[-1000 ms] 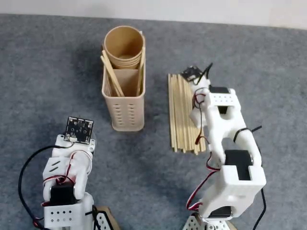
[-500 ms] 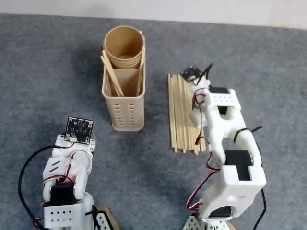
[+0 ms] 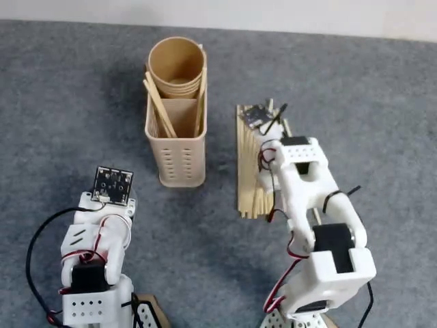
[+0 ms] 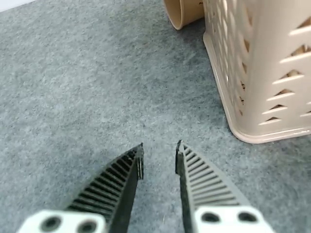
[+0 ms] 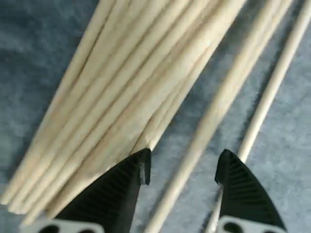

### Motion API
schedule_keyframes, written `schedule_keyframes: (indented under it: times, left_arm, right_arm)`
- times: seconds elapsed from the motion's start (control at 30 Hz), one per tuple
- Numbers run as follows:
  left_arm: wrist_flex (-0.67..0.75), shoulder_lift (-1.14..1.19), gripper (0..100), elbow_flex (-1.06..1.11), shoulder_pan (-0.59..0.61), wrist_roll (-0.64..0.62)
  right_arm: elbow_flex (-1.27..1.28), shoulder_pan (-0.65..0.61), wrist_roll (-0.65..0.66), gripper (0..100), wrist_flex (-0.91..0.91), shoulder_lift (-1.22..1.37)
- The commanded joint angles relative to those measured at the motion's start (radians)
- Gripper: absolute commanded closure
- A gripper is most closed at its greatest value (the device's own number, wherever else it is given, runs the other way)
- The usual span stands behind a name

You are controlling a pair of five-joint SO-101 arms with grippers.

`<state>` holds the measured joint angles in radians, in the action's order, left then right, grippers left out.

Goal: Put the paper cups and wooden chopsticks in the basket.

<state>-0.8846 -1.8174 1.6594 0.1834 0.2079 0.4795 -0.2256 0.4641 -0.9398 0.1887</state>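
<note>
Grey mat (image 3: 68,82) | left gripper (image 4: 159,145) toward near-left corner, jaws apart, holding nothing, near basket (image 3: 176,157) | basket mid-mat toward far edge; cups (image 3: 176,61) stacked in its far compartment, a few chopsticks (image 3: 158,109) leaning inside | loose sticks (image 3: 247,171) flat on mat right of basket | right gripper (image 5: 182,162) low over them, jaws apart, one stick between

One basket (image 3: 176,164) holds one nested stack of paper cups (image 3: 176,65) and at least three wooden chopsticks (image 3: 158,107). The loose chopsticks (image 3: 246,171) on its right are too bunched to count.
</note>
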Motion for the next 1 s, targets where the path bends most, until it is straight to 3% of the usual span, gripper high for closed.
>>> schedule_keyframes:
  times: [0.0,0.37,0.63,0.7,0.8,0.97]
  left_arm:
    - [0.014,-0.007,87,-0.01,-0.015,-0.002]
    - [0.014,-0.007,87,-0.01,-0.015,-0.002]
    - [0.014,-0.007,87,-0.01,-0.015,-0.002]
    - [0.014,-0.007,87,-0.01,-0.015,-0.002]
    - [0.014,-0.007,87,-0.01,-0.015,-0.002]
    - [0.014,-0.007,87,-0.01,-0.015,-0.002]
  right_arm:
    - [0.025,-0.047,-0.041,76.0,0.001,0.004]
    - [-0.071,0.139,0.011,76.0,0.002,0.012]
    - [-0.068,0.153,0.021,76.5,0.002,0.013]
    - [-0.065,0.14,0.02,82.4,0.002,0.013]
    - [-0.064,0.12,0.015,99.8,-0.004,0.012]
    - [-0.07,0.114,-0.031,99.3,-0.012,-0.004]
